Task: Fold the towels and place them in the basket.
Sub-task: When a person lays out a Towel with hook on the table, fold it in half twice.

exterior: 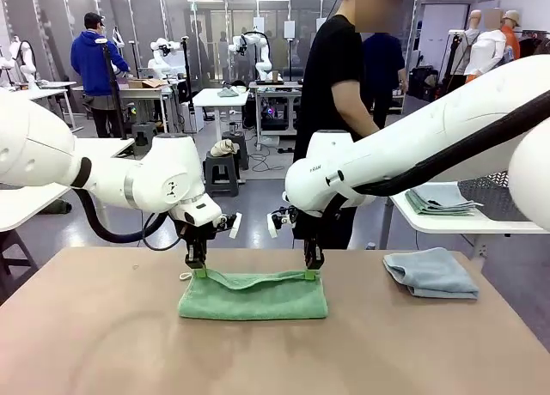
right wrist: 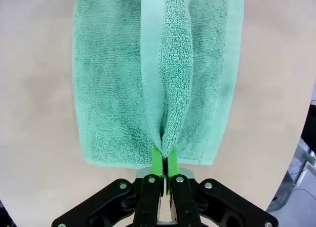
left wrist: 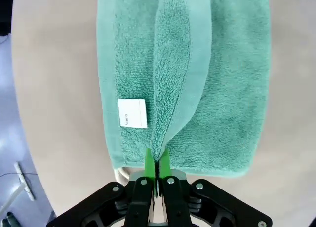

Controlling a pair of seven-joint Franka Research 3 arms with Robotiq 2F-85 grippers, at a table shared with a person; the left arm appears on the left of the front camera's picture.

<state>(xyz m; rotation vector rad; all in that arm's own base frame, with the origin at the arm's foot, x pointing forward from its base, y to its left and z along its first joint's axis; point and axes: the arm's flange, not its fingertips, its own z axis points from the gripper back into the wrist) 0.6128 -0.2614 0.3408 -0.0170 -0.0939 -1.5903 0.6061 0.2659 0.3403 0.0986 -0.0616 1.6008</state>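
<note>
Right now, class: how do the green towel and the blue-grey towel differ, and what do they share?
The green towel is mint; the blue-grey towel is pale. The green towel lies mid-table, its top layer pinched at both ends by the left tool and right tool; the blue-grey towel lies untouched at the right. Both rest folded on the table.

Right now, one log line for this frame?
left hand: shut on mint green terry towel, top edge | right hand: same edge, shut | blue-grey terry towel: loosely folded, right side of tan table
</note>
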